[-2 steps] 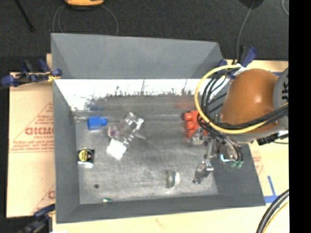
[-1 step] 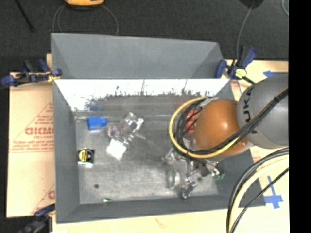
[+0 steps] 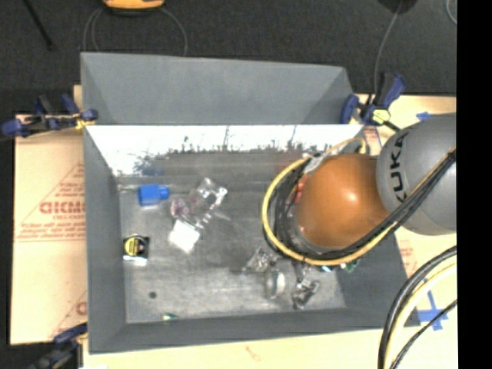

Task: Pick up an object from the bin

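My gripper (image 3: 284,277) is low over the bin floor at the front right, partly hidden under the arm's orange cover. A small grey rounded thing (image 3: 274,284) lies right at its tip; whether it is held I cannot tell. Further left lie a crumpled clear plastic piece (image 3: 204,197) and a white flat piece (image 3: 183,237).
A blue block (image 3: 152,194) sits near the back left, and a yellow-and-black tape measure (image 3: 136,248) lies by the left wall. A tiny green bit (image 3: 167,314) rests at the front edge. The arm and its cables cover the bin's right side.
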`<control>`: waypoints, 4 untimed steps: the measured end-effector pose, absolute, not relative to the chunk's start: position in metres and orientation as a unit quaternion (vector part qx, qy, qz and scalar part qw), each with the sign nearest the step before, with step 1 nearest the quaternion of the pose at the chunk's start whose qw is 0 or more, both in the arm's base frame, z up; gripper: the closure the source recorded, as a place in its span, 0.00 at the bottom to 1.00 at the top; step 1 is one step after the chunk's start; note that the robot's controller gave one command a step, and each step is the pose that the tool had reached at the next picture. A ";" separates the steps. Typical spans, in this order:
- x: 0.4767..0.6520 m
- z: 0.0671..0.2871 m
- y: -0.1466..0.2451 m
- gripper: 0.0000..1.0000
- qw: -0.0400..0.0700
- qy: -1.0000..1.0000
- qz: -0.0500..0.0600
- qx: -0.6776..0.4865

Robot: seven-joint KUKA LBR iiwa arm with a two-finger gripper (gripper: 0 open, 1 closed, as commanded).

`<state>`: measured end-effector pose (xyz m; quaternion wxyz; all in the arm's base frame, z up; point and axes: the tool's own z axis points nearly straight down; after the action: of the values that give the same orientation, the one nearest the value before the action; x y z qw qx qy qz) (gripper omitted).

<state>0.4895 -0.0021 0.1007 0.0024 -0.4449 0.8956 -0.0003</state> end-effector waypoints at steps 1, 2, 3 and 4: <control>0.491 0.114 -0.028 0.00 0.002 0.881 -0.001 -0.474; 0.498 0.071 -0.022 0.00 0.003 0.874 0.000 -0.485; 0.499 0.073 -0.022 0.00 0.002 0.875 0.000 -0.484; 0.502 0.076 -0.021 1.00 0.006 0.875 -0.002 -0.484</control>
<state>0.5025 -0.0209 0.0761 0.0059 -0.4839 0.8751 -0.0017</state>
